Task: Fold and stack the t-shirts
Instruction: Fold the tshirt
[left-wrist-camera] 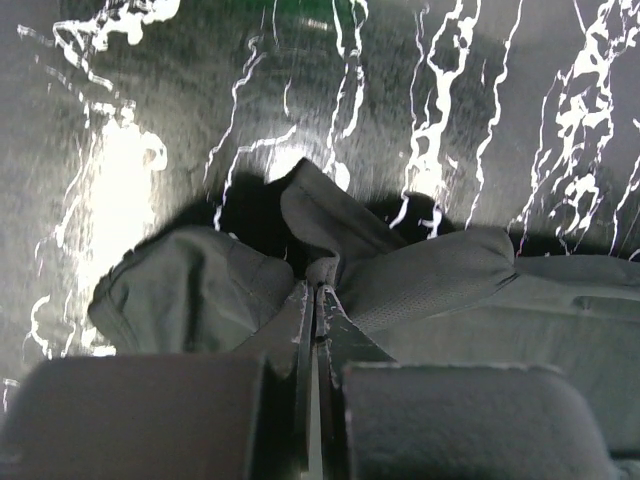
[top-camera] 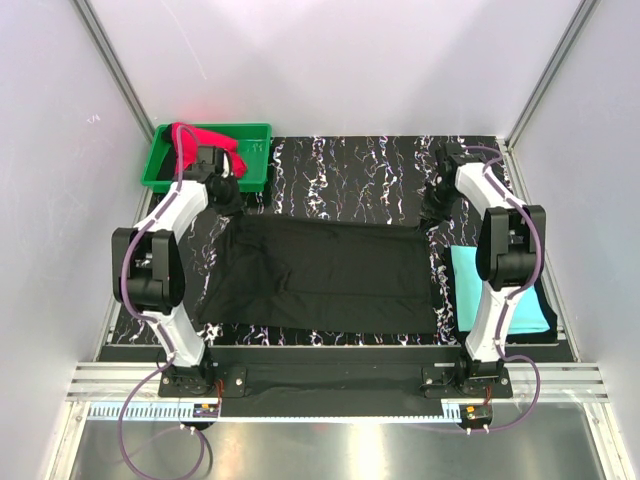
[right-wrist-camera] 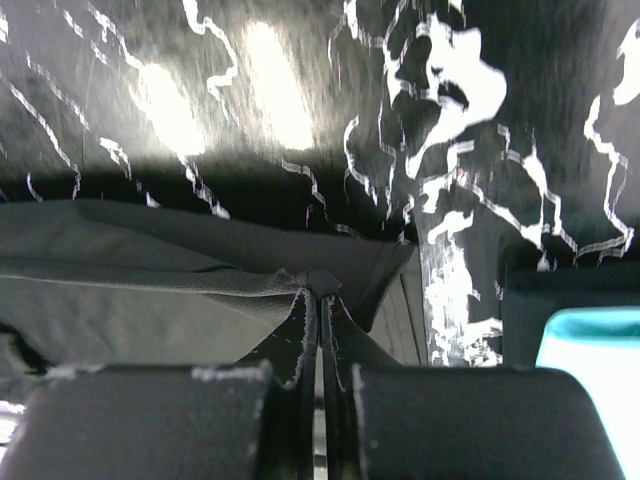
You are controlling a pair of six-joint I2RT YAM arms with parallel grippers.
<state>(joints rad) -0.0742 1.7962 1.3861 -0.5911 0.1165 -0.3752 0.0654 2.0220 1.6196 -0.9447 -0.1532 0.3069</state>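
Holds black t-shirt (top-camera: pixel 320 275), spread flat on table (top-camera: pixel 340 180), by far corners with left gripper (left-wrist-camera: pixel 316 290) and right gripper (right-wrist-camera: pixel 320 292), jaws clamped on cloth. Leaves turquoise t-shirt (top-camera: pixel 530 310) at right, red t-shirt (top-camera: pixel 205 137) in green tray (top-camera: pixel 258 150).

gripper (right-wrist-camera: pixel 318 300) pinching black t-shirt (right-wrist-camera: pixel 150 270) edge

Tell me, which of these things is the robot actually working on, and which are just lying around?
Part of the job: black t-shirt, left gripper, right gripper.
Just lying about: turquoise t-shirt, red t-shirt, green tray, marbled tabletop.
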